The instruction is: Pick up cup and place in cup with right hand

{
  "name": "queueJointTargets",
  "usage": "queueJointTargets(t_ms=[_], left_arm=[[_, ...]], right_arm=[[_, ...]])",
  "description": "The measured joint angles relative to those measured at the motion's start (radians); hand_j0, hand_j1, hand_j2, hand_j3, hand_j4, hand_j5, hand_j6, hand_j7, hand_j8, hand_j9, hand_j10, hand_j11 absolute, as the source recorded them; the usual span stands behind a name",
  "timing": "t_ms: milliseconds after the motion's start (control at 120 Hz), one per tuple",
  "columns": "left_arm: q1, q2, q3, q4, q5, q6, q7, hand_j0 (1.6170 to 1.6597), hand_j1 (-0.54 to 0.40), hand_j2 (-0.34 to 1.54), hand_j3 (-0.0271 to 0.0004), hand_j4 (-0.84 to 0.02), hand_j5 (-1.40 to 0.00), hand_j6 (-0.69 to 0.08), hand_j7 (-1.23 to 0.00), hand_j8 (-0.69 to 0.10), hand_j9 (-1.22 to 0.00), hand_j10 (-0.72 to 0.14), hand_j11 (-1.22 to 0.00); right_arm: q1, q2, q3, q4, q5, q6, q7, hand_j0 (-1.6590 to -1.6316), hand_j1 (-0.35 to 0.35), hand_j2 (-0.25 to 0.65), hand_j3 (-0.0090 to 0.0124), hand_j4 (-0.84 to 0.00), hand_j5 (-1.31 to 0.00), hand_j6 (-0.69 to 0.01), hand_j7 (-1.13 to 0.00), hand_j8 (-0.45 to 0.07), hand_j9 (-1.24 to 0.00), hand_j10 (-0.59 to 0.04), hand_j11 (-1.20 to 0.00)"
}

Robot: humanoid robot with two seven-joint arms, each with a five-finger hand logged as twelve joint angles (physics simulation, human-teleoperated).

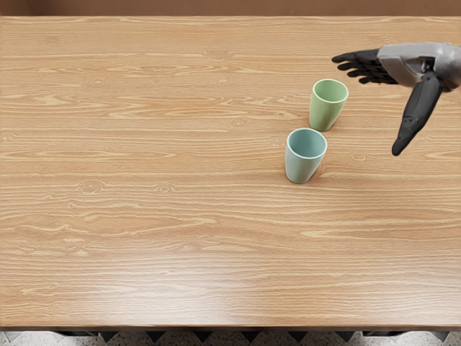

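Right side of green cup (326,114) passable; blue cup (301,168) blocks near side.

Head view, one: mine, from above the table (158,231), facing down at a slant; far enough back that I frame its near and far edges, tabletop spanning full width.

cup (302,167) on table (144,202), second cup (326,112) behind (slightly right)
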Motion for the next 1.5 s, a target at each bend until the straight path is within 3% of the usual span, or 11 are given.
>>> queueJointTargets(t_ms=[125,242,317,483,592,708,1150,1500], left_arm=[[0.0,0.0,0.0,0.0,0.0,0.0,0.0,1.6581,0.349,0.0,-0.0001,0.0,0.0,0.0,0.0,0.0,0.0,0.0,0.0],[0.0,0.0,0.0,0.0,0.0,0.0,0.0,1.6581,0.349,0.0,-0.0001,0.0,0.0,0.0,0.0,0.0,0.0,0.0,0.0],[0.0,0.0,0.0,0.0,0.0,0.0,0.0,1.6581,0.349,0.0,-0.0001,0.0,0.0,0.0,0.0,0.0,0.0,0.0,0.0],[0.0,0.0,0.0,0.0,0.0,0.0,0.0,1.6581,0.349,0.0,0.0,0.0,0.0,0.0,0.0,0.0,0.0,0.0,0.0],[0.0,0.0,0.0,0.0,0.0,0.0,0.0,1.6581,0.349,0.0,0.0,0.0,0.0,0.0,0.0,0.0,0.0,0.0,0.0],[0.0,0.0,0.0,0.0,0.0,0.0,0.0,1.6581,0.349,0.0,0.0,0.0,0.0,0.0,0.0,0.0,0.0,0.0,0.0],[0.0,0.0,0.0,0.0,0.0,0.0,0.0,1.6581,0.349,0.0,0.0,0.0,0.0,0.0,0.0,0.0,0.0,0.0,0.0],[0.0,0.0,0.0,0.0,0.0,0.0,0.0,1.6581,0.349,0.0,0.0,0.0,0.0,0.0,0.0,0.0,0.0,0.0,0.0]], right_arm=[[0.011,0.082,-0.01,0.009,-0.179,-0.047,-0.003,-1.6581,-0.349,0.001,0.0,-0.004,0.0,-0.005,0.0,-0.004,0.0,-0.003,0.0],[0.02,0.148,-0.049,0.013,-0.286,-0.061,-0.006,-1.6581,-0.349,0.001,0.0,-0.004,0.0,-0.006,0.0,-0.005,0.0,-0.003,0.0],[0.045,0.195,-0.081,0.014,-0.323,-0.063,-0.023,-1.6581,-0.349,0.001,0.0,-0.004,0.0,-0.006,0.0,-0.005,0.0,-0.003,0.0],[0.111,0.271,-0.156,0.024,-0.362,-0.065,-0.053,-1.6581,-0.349,0.001,0.0,-0.004,0.0,-0.005,0.0,-0.004,0.0,-0.003,0.0],[0.125,0.291,-0.174,0.039,-0.377,-0.064,-0.084,-1.6581,-0.349,0.0,0.0,-0.004,0.0,-0.005,0.0,-0.004,0.0,-0.003,0.0],[0.129,0.301,-0.198,0.049,-0.394,-0.067,-0.098,-1.6581,-0.328,-0.003,0.0,-0.021,-0.02,-0.023,-0.02,-0.022,-0.02,-0.021,-0.02],[0.106,0.337,-0.272,0.043,-0.473,-0.175,-0.105,-1.6581,-0.171,-0.029,0.0,-0.152,-0.19,-0.154,-0.19,-0.153,-0.19,-0.152,-0.19],[0.068,0.373,-0.302,-0.004,-0.501,-0.253,-0.102,-1.6581,-0.133,-0.035,0.0,-0.185,-0.24,-0.187,-0.24,-0.185,-0.24,-0.184,-0.24]])
